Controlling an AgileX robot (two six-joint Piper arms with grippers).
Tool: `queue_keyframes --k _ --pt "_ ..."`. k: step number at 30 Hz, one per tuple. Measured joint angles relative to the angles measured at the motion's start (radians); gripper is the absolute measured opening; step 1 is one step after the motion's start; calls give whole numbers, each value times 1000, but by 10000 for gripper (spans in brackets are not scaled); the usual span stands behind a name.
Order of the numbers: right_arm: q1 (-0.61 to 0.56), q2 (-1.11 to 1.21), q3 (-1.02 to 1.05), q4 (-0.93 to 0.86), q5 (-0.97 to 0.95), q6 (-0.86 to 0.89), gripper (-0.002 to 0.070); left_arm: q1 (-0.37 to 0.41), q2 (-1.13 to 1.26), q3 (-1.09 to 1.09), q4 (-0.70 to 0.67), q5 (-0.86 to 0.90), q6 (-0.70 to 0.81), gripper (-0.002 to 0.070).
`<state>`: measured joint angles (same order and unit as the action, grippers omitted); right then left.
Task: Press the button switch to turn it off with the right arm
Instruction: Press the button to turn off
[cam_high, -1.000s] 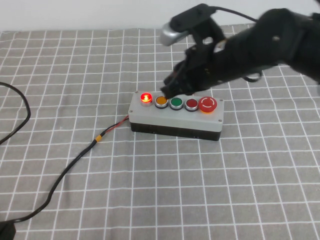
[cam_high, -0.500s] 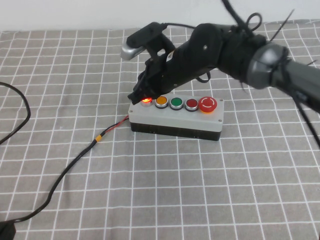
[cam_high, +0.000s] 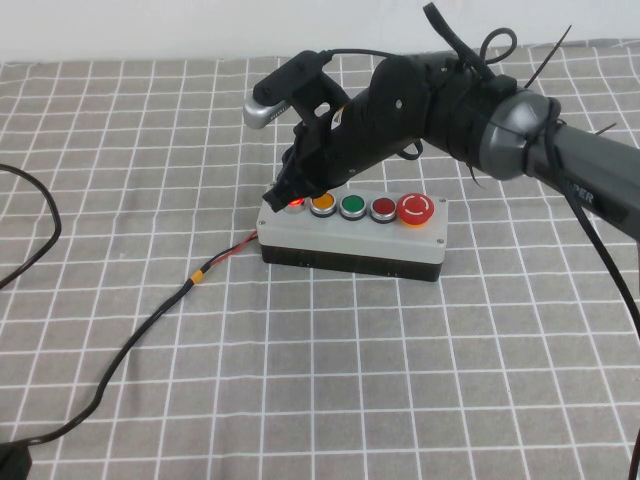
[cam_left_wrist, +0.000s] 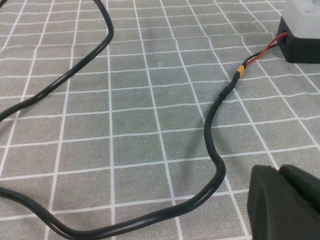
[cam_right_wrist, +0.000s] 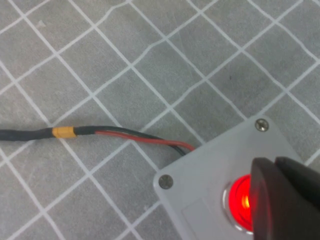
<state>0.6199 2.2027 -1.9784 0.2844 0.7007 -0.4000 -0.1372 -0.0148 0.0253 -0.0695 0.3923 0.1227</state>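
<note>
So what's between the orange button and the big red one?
On the button switch, the high view shows a green button and a small red button there. The right gripper hovers over the lit lamp; the left gripper sits parked.

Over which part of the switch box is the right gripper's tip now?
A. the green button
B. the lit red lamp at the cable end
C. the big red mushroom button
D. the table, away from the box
B: in the high view the right gripper sits over the glowing red lamp at the cable end of the button switch. The left gripper is apart, near the black cable.
</note>
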Motion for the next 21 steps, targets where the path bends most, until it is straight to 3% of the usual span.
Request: queue_keyframes --k 21 --pt "0 53 -31 6 14 2 -16 0 0 0 0 0 0 -3"
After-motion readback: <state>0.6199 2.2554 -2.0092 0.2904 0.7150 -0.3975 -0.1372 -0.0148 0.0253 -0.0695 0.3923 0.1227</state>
